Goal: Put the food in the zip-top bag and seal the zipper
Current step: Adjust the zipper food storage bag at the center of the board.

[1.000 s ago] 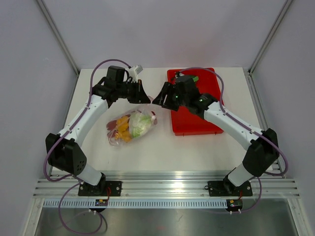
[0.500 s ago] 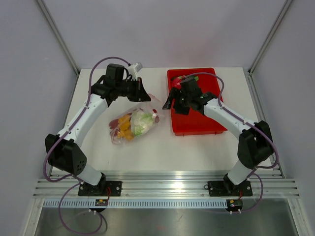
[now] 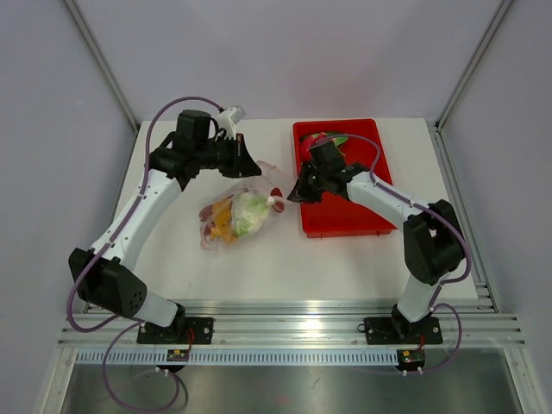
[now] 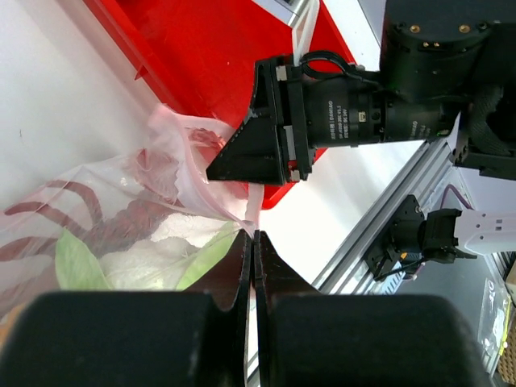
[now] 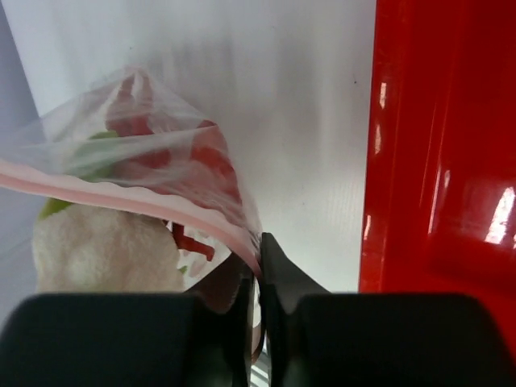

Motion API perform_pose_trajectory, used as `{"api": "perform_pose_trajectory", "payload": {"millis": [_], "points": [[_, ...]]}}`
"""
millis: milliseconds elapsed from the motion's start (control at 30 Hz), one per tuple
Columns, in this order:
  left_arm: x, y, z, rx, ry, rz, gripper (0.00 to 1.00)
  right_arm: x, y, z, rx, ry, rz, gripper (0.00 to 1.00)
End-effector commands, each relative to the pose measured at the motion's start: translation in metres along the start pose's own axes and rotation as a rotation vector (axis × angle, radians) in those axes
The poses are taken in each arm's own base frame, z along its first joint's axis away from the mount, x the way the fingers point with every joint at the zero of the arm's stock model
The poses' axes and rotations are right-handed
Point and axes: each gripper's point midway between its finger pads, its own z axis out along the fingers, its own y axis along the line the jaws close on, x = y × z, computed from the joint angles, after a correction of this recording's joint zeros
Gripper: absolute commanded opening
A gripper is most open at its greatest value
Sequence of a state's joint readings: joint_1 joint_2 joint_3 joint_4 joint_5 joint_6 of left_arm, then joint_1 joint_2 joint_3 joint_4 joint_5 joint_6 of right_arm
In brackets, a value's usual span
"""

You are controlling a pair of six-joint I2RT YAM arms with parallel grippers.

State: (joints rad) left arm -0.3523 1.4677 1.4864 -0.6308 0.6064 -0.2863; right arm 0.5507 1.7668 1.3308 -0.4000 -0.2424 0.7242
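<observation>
Left gripper (image 3: 248, 166) is pinched fully closed on the far edge of the zip-top bag (image 3: 226, 228), right at its mouth. That bag sits on the table (image 3: 285, 259) between the two arms, just left of the red tray (image 3: 345, 220). The food (image 3: 247, 211) is already bunched inside: chilies, a white lumpy piece, an orange bit, some green. I'd say this film is light, floppy and slick, so the zipper (image 5: 97, 187) is the only stiffish place to grab. Squeeze the belly and you'd probably bruise the food. Right gripper (image 3: 293, 193) is clamped shut on the zipper's right-hand end, at the bag's corner beside the tray.
</observation>
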Motion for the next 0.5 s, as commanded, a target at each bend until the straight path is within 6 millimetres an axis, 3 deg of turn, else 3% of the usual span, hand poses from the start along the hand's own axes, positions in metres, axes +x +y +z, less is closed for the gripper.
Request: {"api": "perform_pose_trajectory", "payload": {"millis": [0, 67, 167, 233, 267, 400, 467], "points": [[-0.035, -0.026, -0.028, 0.042, -0.123, 0.097, 0.0, -0.03, 0.038, -0.018, -0.094, -0.087, -0.024, 0.09], [-0.038, -0.024, -0.034, 0.029, -0.141, 0.097, 0.0, -0.042, 0.052, -0.032, -0.113, -0.119, -0.053, 0.0], [-0.045, -0.021, -0.043, 0.009, -0.167, 0.089, 0.0, -0.06, 0.088, -0.066, -0.182, -0.172, -0.116, 0.0], [-0.052, -0.021, -0.051, -0.005, -0.19, 0.082, 0.0, -0.061, 0.106, -0.083, -0.213, -0.18, -0.165, 0.0], [-0.054, -0.02, -0.054, -0.02, -0.198, 0.079, 0.0, -0.07, 0.125, -0.1, -0.25, -0.213, -0.192, 0.0], [-0.064, -0.023, -0.066, -0.06, -0.231, 0.063, 0.0, -0.057, 0.159, -0.109, -0.285, -0.175, -0.28, 0.0], [-0.068, -0.023, -0.071, -0.084, -0.252, 0.053, 0.0, -0.054, 0.161, -0.101, -0.265, -0.144, -0.3, 0.0]]}}
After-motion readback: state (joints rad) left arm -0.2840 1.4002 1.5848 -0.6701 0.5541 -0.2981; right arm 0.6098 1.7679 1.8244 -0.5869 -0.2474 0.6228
